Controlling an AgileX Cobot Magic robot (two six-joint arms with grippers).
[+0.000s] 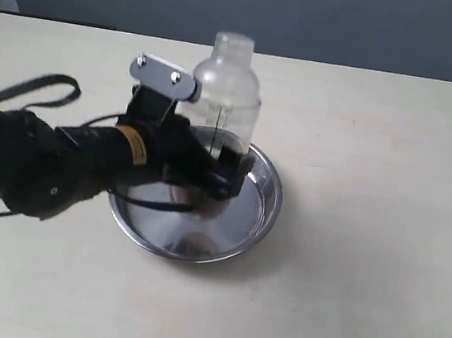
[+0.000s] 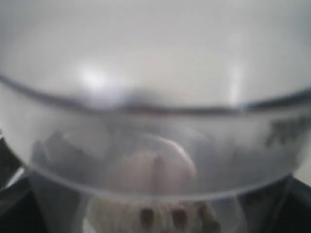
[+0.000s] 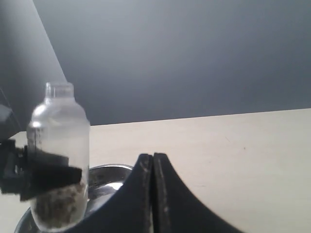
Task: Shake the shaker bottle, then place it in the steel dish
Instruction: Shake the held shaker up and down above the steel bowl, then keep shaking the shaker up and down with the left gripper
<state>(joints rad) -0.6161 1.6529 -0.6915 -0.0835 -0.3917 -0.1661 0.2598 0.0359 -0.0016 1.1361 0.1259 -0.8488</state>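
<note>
Where the pale counter (image 1: pixel 361 279) spreads beneath everything, the black left arm (image 1: pixel 35 165) is seen stretched across its left side toward the middle. The steel dish (image 1: pixel 260 211) is set around the middle of the counter, well clear of the far edge. The shaker bottle (image 1: pixel 227 94) is held upright within the dish's rim; whether its base is resting on the steel cannot be told. The left pincer (image 1: pixel 224 173) is clamped around the bottle's lower body, below the frosted dome. The right pincer (image 3: pixel 153 187) is closed on nothing, its fingers pressed together, and is pointed level across the counter. Brown granules (image 3: pixel 58 206) are gathered at the bottle's bottom, and the narrow cap (image 1: pixel 234 43) is seated on top.
</note>
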